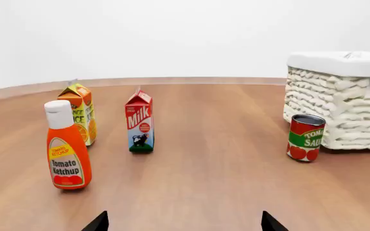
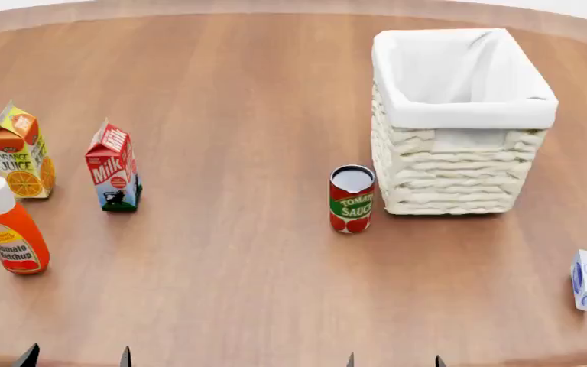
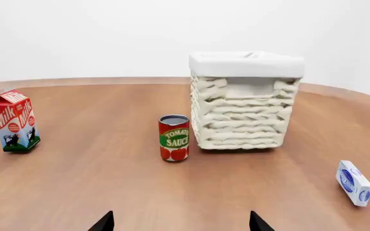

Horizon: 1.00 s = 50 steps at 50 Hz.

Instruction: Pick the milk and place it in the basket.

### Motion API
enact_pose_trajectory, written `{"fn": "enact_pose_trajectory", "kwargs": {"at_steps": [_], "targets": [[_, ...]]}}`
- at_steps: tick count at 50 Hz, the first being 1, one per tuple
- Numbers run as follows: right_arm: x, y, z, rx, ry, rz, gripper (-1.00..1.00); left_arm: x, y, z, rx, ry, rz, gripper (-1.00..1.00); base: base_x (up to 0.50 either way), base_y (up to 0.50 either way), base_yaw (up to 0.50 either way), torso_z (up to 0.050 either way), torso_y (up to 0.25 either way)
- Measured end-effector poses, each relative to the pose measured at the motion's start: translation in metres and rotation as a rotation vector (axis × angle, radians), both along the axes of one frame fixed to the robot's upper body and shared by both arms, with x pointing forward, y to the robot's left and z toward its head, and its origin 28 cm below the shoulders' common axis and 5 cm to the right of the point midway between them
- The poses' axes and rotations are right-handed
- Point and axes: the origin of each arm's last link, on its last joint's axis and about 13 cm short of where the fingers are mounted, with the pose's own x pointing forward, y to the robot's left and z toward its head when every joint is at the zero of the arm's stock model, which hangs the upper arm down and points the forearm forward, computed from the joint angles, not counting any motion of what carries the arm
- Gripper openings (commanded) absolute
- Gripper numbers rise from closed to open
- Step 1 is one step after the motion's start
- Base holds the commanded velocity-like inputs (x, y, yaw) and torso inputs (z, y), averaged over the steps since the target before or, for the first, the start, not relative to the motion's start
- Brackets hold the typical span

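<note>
The milk (image 2: 113, 166) is a small carton with a red top, standing upright on the left of the wooden table, also in the left wrist view (image 1: 138, 121) and the right wrist view (image 3: 15, 121). The cream woven basket (image 2: 457, 172) with a white liner stands at the right, with nothing showing inside it (image 1: 346, 110) (image 3: 244, 113). My left gripper (image 2: 74, 358) is open at the table's near edge, well short of the milk (image 1: 183, 224). My right gripper (image 2: 394, 359) is open too, nothing between its fingers (image 3: 179, 222).
An orange juice carton (image 2: 21, 153) and a tomato ketchup bottle (image 2: 10, 227) stand left of the milk. A tomato sauce can (image 2: 351, 199) stands just in front of the basket's left corner. A small white and blue box (image 2: 583, 280) lies at the right.
</note>
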Motion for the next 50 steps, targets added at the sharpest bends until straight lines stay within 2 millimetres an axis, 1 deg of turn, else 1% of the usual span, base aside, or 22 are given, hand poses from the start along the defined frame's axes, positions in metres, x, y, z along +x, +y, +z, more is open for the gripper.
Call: {"fn": "enact_pose_trajectory", "kwargs": {"at_steps": [19,24,28,32,34,38,44,47,50], "targets": [[0.002,0.000,0.002,-0.007,0.004,-0.015,1.00,0.000,0.000,0.000,-0.002,0.005,-0.004,1.00,0.00,0.00,0.00,0.000,0.000],[0.007,-0.002,0.011,-0.008,-0.010,-0.017,1.00,0.001,0.000,0.003,-0.010,0.009,-0.008,1.00,0.00,0.00,0.00,0.000,0.000],[0.015,-0.005,0.026,-0.002,-0.032,-0.012,1.00,0.005,0.002,0.012,-0.013,0.005,-0.007,1.00,0.00,0.00,0.00,0.000,0.000],[0.028,-0.009,0.052,0.005,-0.080,-0.003,1.00,0.014,0.006,0.030,-0.029,-0.024,-0.002,1.00,0.00,0.00,0.00,0.000,0.000],[0.035,-0.012,0.070,0.007,-0.115,0.001,1.00,0.021,0.008,0.044,-0.037,-0.052,0.002,1.00,0.00,0.00,0.00,0.000,0.000],[0.047,-0.019,0.109,0.005,-0.197,0.007,1.00,0.034,0.015,0.079,-0.043,-0.129,0.005,1.00,0.00,0.00,0.00,0.000,0.000],[0.057,-0.032,0.179,0.004,-0.345,0.010,1.00,0.050,0.026,0.144,-0.044,-0.273,0.008,1.00,0.00,0.00,0.00,0.000,0.000],[0.056,-0.039,0.213,-0.001,-0.421,0.011,1.00,0.052,0.033,0.178,-0.045,-0.352,0.013,1.00,0.00,0.00,0.00,0.000,0.000],[0.052,-0.045,0.248,-0.008,-0.500,0.013,1.00,0.051,0.041,0.213,-0.056,-0.435,0.020,1.00,0.00,0.00,0.00,0.000,0.000]]}}
